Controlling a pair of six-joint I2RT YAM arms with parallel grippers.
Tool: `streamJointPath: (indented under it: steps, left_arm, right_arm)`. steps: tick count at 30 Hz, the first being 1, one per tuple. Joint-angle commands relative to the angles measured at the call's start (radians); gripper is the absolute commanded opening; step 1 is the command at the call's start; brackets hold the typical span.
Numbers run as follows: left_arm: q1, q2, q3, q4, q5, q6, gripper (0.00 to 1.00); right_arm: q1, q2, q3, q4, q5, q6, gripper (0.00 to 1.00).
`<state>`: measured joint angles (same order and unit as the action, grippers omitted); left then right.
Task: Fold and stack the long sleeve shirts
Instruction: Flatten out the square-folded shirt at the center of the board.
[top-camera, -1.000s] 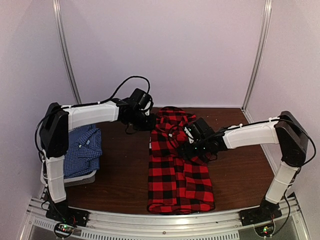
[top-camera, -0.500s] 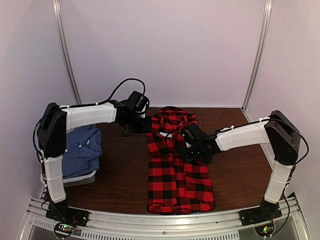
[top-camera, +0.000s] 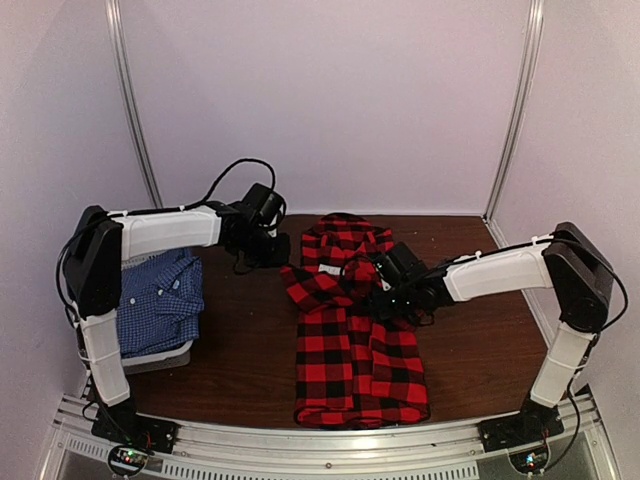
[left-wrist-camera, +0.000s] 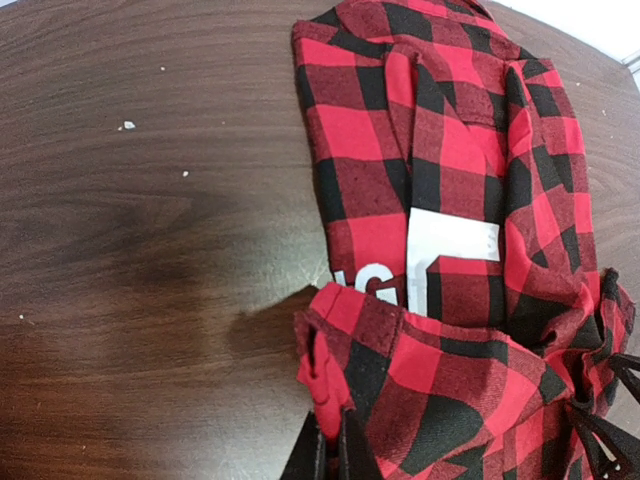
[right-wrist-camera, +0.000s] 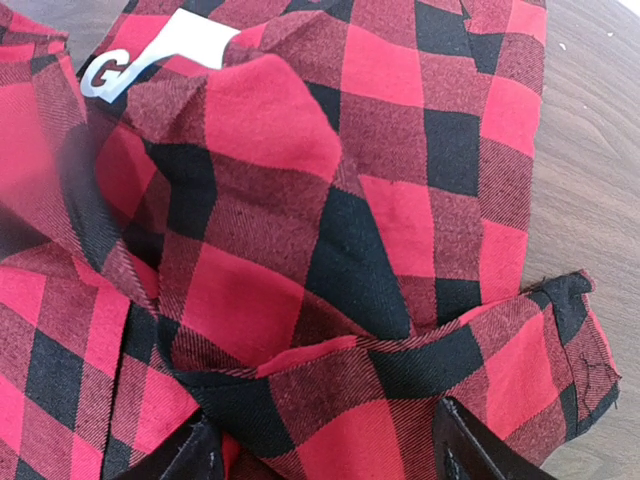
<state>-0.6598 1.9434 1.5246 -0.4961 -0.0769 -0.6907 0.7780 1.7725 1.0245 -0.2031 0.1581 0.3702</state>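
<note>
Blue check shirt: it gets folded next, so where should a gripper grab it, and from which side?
Probably the blue check shirt's collar end, coming from above on the side facing the red plaid shirt: that edge lies exposed and rumpled, while the left arm's upright link covers the opposite edge.

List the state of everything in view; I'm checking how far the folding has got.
Red plaid shirt: on the table, lower part flat, collar end rumpled, white label showing.
Blue check shirt: loosely folded, lying on the basket.
Basket: under that shirt, at the table's left edge.
Left jaws: shut, pinching a fold of the plaid shirt.
Right jaws: open, straddling plaid cloth.
</note>
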Motion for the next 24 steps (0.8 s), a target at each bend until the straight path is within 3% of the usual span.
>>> streamJointPath:
  steps: [1, 9, 17, 24]
  left_arm:
    - [0.018, -0.045, -0.017, 0.01, -0.027, -0.012, 0.0]
    - [0.026, -0.048, -0.017, 0.011, -0.025, -0.01, 0.0]
    - [0.028, -0.045, -0.021, 0.011, -0.015, -0.006, 0.0]
    - [0.028, -0.044, -0.019, 0.012, -0.014, -0.003, 0.0]
  right_arm:
    - [-0.012, -0.022, -0.012, 0.026, -0.002, 0.006, 0.71]
    - [-0.012, 0.016, 0.003, 0.035, -0.038, -0.002, 0.72]
    - [-0.068, -0.05, -0.004, 0.087, -0.177, 0.023, 0.8]
    - [-0.093, -0.047, -0.005, 0.062, -0.186, 0.003, 0.77]
